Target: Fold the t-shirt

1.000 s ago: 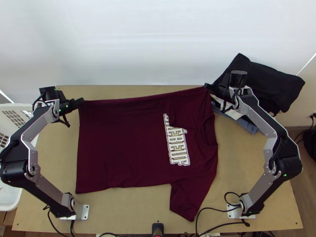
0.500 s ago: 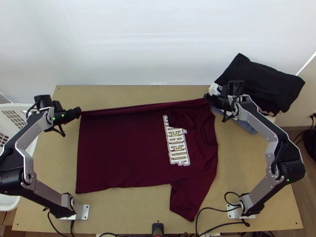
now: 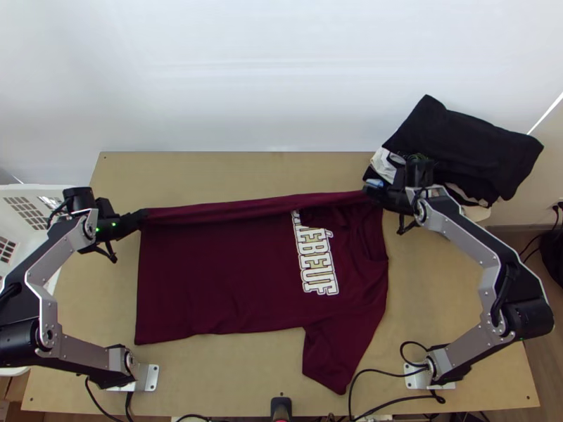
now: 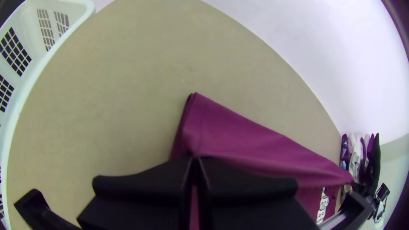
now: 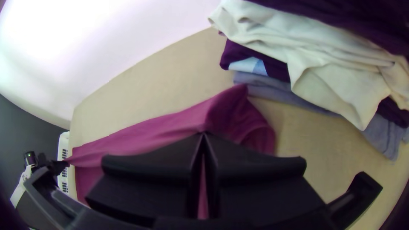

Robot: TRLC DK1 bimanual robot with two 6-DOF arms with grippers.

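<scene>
One maroon t-shirt [image 3: 211, 281] lies printed side up on one table [image 3: 450, 288]. Two grippers pinch its far side: the left gripper [image 3: 143, 214] near the hem end, the right gripper [image 3: 367, 189] near the neck, cloth stretched between. One white basket [image 3: 32, 188] stands at left; one clothes pile [image 3: 471, 144], far right.

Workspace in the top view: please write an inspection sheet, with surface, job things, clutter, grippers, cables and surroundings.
Surface: light wooden table, no spill seen.
Job's things: dark red T-shirt, near part spread, far edge held up at both ends.
Clutter: pile of clothes at the far right corner.
Grippers: left gripper and right gripper shut on the shirt.
Cables: black cables near the arm bases.
Surroundings: white wall behind, white basket at left.
</scene>
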